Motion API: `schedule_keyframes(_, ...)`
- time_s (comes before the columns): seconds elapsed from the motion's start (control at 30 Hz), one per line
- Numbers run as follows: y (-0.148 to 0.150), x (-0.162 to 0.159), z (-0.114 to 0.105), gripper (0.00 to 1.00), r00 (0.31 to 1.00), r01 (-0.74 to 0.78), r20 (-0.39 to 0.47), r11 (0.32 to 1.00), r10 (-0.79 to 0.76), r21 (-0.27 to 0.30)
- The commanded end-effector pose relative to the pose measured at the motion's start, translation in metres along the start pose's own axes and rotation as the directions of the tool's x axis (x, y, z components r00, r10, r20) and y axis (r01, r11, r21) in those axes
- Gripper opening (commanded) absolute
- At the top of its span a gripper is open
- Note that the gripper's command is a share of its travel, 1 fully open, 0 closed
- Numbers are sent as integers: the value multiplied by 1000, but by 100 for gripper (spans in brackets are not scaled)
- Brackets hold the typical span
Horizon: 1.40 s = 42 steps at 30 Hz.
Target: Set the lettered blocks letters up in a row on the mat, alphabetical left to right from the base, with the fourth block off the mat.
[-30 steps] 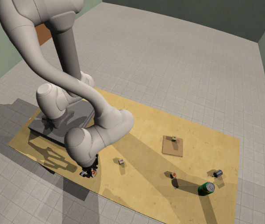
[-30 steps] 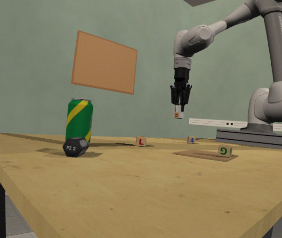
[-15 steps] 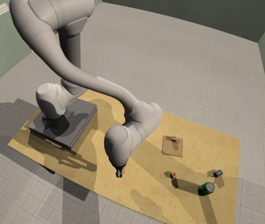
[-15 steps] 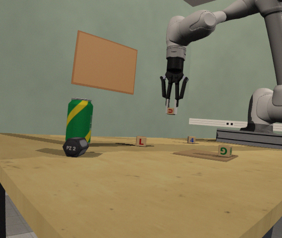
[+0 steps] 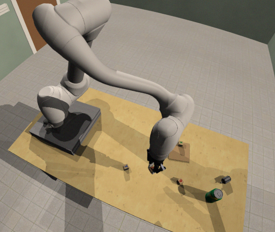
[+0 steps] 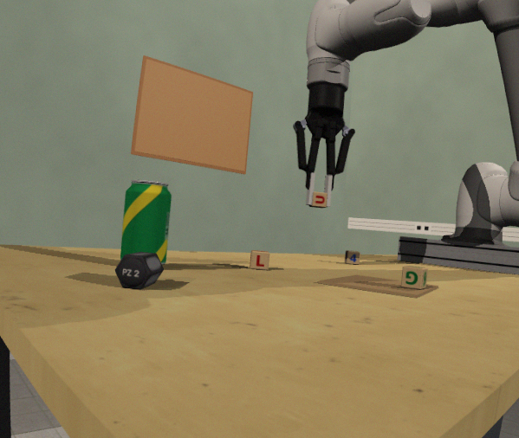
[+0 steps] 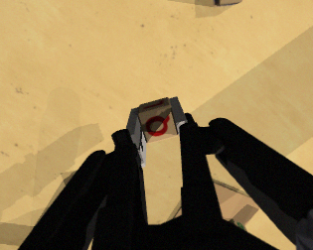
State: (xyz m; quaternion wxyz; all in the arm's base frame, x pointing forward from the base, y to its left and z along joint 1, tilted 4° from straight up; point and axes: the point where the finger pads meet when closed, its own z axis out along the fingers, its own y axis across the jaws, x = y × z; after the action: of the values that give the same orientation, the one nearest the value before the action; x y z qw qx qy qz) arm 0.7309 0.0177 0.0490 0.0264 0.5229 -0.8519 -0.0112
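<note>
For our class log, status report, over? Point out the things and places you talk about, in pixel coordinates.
Gripper (image 5: 157, 169) (image 6: 319, 200) (image 7: 157, 115) shut on the Q block (image 6: 319, 199) (image 7: 158, 130), aloft. Green-letter block (image 5: 180, 143) (image 6: 413, 277) on mat (image 5: 179, 157) (image 6: 363, 284) (image 7: 228, 198). Can (image 5: 214, 195) (image 6: 145, 221) stands clear of mat.

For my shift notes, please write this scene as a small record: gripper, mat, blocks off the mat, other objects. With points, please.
gripper: closed on block with red Q on top (image 5: 151, 168) (image 6: 319, 199) (image 7: 159, 123), held above the table
mat: brown (image 5: 179, 156) (image 6: 358, 281), carries block with green G on side (image 5: 180, 143) (image 6: 413, 277)
off mat, on table: block with red L on side (image 5: 180, 181) (image 6: 259, 260); block with blue 4 on side (image 5: 125, 167) (image 6: 352, 257)
other objects: green can (image 5: 213, 195) (image 6: 145, 221), upright; black weight marked PZ 2 (image 5: 226, 179) (image 6: 139, 270)
</note>
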Motion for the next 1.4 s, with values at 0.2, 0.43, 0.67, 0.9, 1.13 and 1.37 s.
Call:
schedule_keyframes(0.2,0,-111,3,24,948,319,6,948,-319,-9)
schedule_keyframes(0.43,15,-194,9,24,844,537,8,843,-537,-9)
schedule_keyframes(0.67,36,-265,16,24,713,701,11,713,-701,-9)
schedule_keyframes(0.9,39,-274,16,24,694,720,9,694,-720,-9)
schedule_keyframes(1.13,38,-273,16,24,695,719,9,695,-719,-8)
schedule_keyframes(1.37,39,-273,25,24,695,719,9,695,-719,-7)
